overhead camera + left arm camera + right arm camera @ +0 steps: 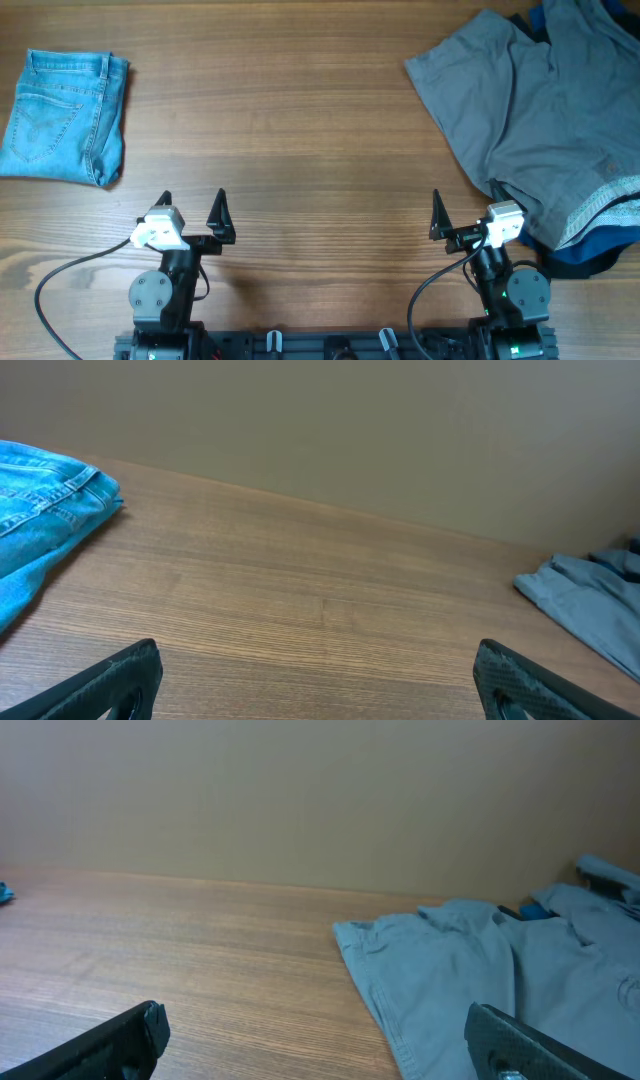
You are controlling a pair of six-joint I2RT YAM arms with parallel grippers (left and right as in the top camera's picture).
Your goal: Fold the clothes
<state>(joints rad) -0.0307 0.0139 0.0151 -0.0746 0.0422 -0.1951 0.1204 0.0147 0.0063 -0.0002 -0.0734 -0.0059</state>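
Note:
The light-blue jeans (65, 118) lie folded into a compact stack at the table's far left; they also show in the left wrist view (45, 520). A large grey garment (535, 115) lies spread and rumpled at the far right, also in the right wrist view (470, 975). A dark-blue garment (590, 255) pokes out from under its near edge and at the top right corner. My left gripper (192, 205) is open and empty near the front edge. My right gripper (465, 205) is open and empty, its right finger beside the grey garment's near edge.
The wooden table (300, 130) stretches between the jeans and the grey garment. A cable (70, 270) loops by the left arm base. A plain wall rises behind the table's far edge (350, 430).

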